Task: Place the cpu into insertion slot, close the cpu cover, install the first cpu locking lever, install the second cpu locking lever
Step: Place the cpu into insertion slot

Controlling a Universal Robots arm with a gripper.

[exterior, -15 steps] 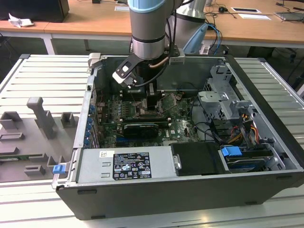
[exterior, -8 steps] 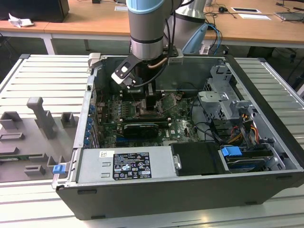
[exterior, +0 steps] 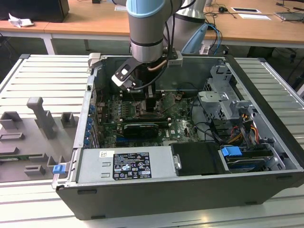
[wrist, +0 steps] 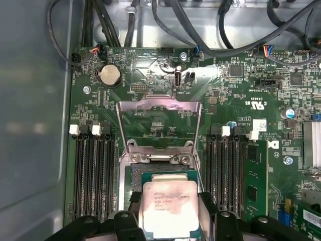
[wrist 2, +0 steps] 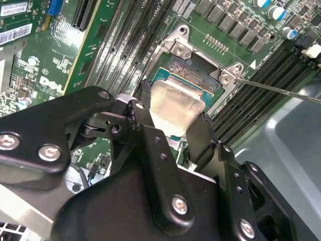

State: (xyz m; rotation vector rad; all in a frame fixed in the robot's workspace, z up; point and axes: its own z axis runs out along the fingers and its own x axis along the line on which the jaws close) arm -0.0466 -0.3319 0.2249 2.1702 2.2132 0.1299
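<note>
The cpu sits clamped between the gripper's two black fingers, which press on two opposite edges and leave the other two edges free. Its pale metal top faces up and lies level. In the second wrist view the cpu is directly over the insertion slot, whose dark bed and silvery rim show past the chip's free edge. I cannot tell whether the chip is already resting in the slot or is just above it.

The cpu cover stands swung open on the side of the slot away from the gripper, with green board visible through its cut-out. A thin metal rod runs outward from one screwed corner of the rim, over the memory slots. Long black memory slots flank the socket closely on both sides, so the fingers have little room sideways.

Reading the exterior view as a clock centred on the gripper:
- The arm comes down from twelve.
- The case wall is near at nine.
- The drive cage is at three, well apart.
- The power supply box lies at six.
</note>
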